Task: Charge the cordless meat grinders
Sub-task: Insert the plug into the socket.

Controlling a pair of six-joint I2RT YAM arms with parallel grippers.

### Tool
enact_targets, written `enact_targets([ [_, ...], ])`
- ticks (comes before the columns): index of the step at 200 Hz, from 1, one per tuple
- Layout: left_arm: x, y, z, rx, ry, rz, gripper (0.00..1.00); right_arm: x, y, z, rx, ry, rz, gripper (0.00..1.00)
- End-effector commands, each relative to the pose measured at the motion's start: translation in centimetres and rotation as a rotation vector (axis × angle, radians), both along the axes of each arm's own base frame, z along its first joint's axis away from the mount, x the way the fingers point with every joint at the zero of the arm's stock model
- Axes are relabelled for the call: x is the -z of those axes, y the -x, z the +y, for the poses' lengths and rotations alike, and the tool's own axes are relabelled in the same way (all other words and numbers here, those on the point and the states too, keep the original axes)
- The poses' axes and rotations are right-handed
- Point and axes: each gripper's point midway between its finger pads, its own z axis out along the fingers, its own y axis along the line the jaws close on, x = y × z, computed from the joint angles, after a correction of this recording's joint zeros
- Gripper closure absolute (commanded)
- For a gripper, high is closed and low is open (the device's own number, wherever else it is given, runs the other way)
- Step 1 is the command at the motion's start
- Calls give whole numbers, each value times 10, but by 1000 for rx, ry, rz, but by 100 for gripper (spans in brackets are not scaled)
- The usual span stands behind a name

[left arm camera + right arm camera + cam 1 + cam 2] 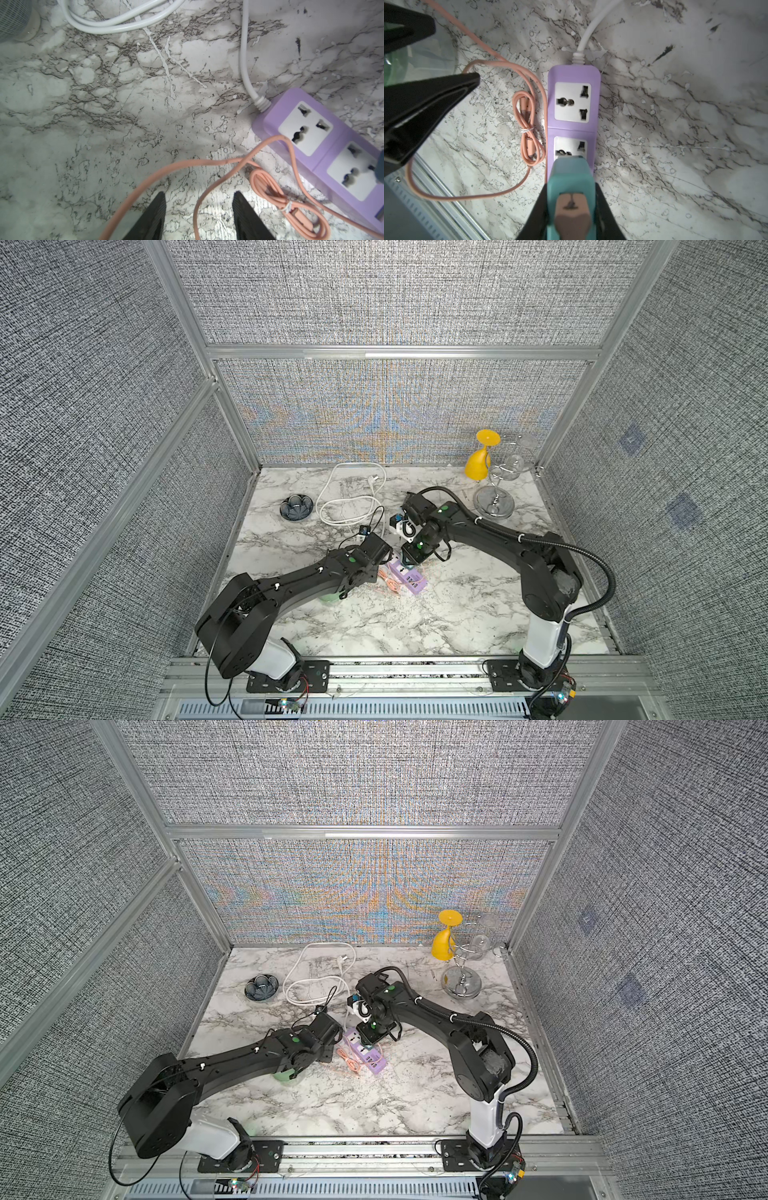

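Teal plastic shows at the bottom centre of my right wrist view: the right fingers are clamped on either side of the teal charger, with the pink cable plugged into its back. The charger sits over the second socket of the purple power strip; I cannot tell whether its prongs are seated. In both top views my right arm rises from its base at the near right corner with the elbow high. Its forearm slopes down toward the middle of the surface, and the wrist bends steeply down over the strip.

My left arm stretches low from the near left base, forearm almost level, wrist tipped down just beside the strip. The left fingers stand apart and grip nothing. A loose run of the pink cable passes between them, and its tied bundle lies just beside the strip.

The mint-green grinder stands on the surface under my left forearm, so in a top view only a sliver shows. In the right wrist view its clear cup, with green showing through, sits right at the left fingers; I cannot tell whether they touch it.
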Motion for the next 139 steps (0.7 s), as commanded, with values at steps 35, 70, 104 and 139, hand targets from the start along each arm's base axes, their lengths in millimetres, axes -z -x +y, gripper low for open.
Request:
enact_targets([
  [35, 0, -2, 1, 0, -7, -10, 46, -12, -15, 2, 69, -45, -120, 100],
  [70, 2, -2, -1, 1, -5, -6, 46, -5, -14, 5, 58, -48, -97, 100],
  [104, 3, -3, -3, 5, -6, -2, 46, 1, -14, 6, 57, -50, -90, 100],
  [139, 4, -4, -5, 11, -4, 1, 46, 3, -15, 7, 66, -55, -95, 100],
])
